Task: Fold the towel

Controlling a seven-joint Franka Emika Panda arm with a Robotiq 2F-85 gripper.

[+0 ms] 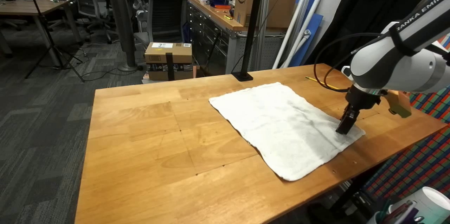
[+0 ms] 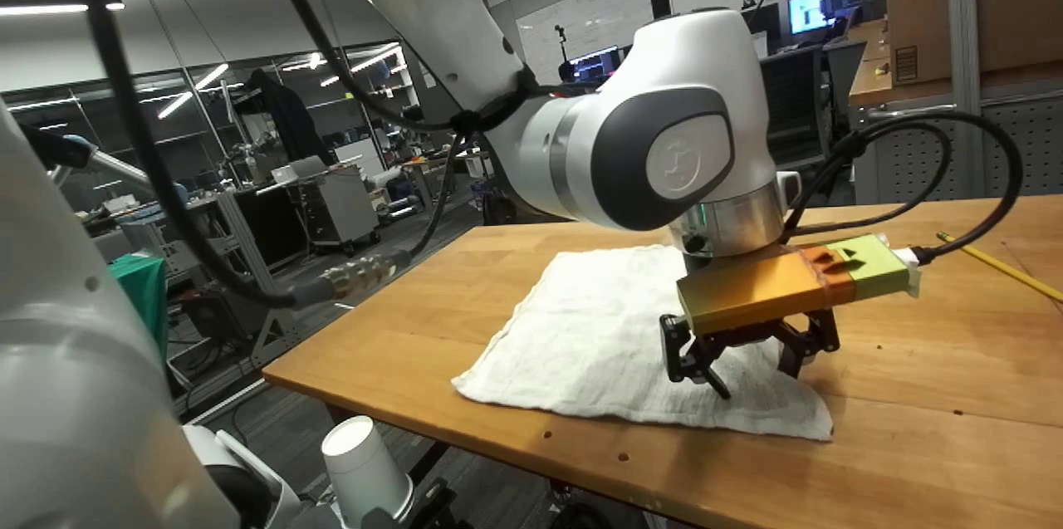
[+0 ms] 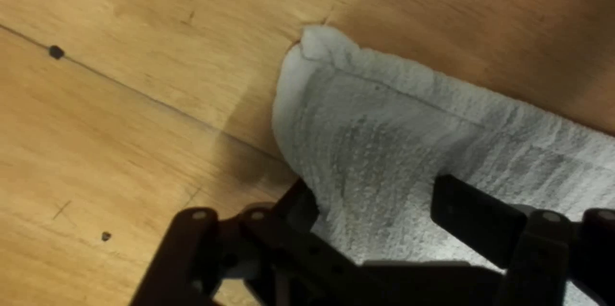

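Wooden tabletop (image 1: 140, 160) | towel (image 1: 274, 122) spread, unfolded | gripper (image 3: 374, 198) jaws parted, astride towel's edge, near its corner | pinch across that edge probably next

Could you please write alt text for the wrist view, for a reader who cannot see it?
An open gripper straddles one edge of a white towel near its corner, one finger at the edge and the other over the cloth. The towel lies on a wooden table marked with a dark line.
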